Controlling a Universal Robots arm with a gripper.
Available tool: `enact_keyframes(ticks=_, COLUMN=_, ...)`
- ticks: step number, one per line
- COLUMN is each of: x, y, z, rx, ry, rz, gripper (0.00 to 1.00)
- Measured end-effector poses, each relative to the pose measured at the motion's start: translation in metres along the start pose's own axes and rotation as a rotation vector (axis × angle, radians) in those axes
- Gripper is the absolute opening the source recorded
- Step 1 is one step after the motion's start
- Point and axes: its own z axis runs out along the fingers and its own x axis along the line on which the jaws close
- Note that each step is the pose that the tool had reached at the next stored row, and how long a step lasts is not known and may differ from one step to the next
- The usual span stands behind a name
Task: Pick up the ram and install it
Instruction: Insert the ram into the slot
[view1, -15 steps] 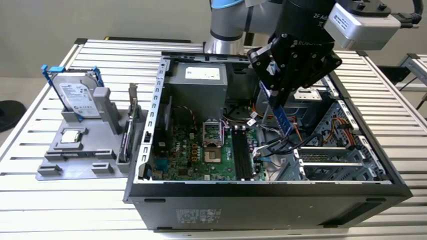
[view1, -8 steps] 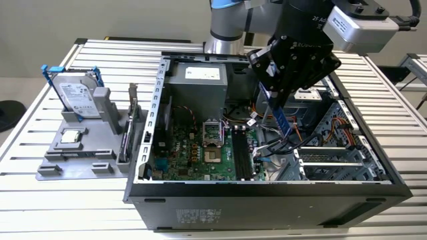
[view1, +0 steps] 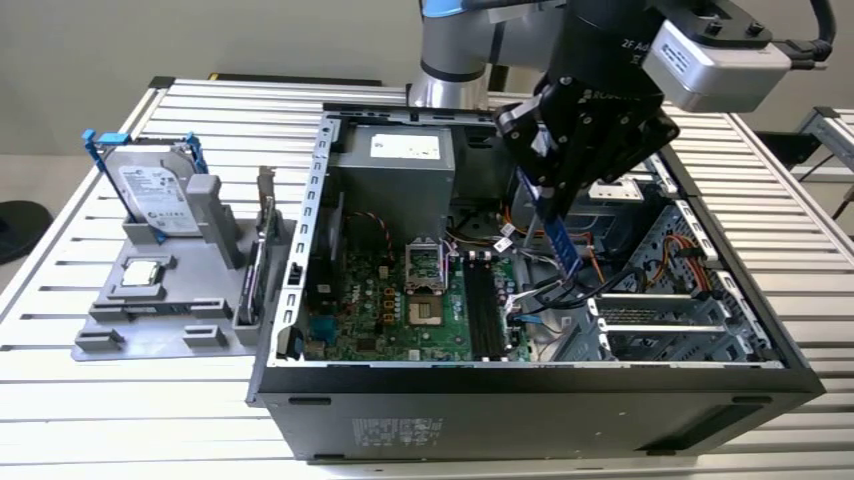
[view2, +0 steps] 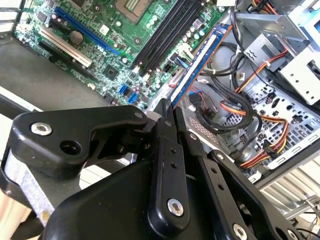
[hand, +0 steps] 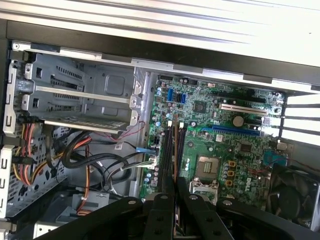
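Note:
My gripper hangs over the open computer case, shut on the ram, a thin blue stick that slants down from the fingers toward the motherboard. In the second wrist view the ram reaches out from the gripper above the board's edge and the cables. The long black memory slots lie just to the exterior view's left of the stick's lower end. In the first wrist view the gripper sits in line with these slots, with the ram seen edge-on.
Orange, black and grey cables bunch beside the slots, with a metal drive cage beyond. A power supply fills the case's far end. Outside, a grey fixture holds a hard drive and an expansion card.

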Motion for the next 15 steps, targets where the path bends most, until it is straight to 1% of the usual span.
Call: enact_keyframes(ticks=15, x=0.0002, y=-0.0001, z=0.0061, rx=0.0000, ry=0.0000, rz=0.001, gripper=0.00)
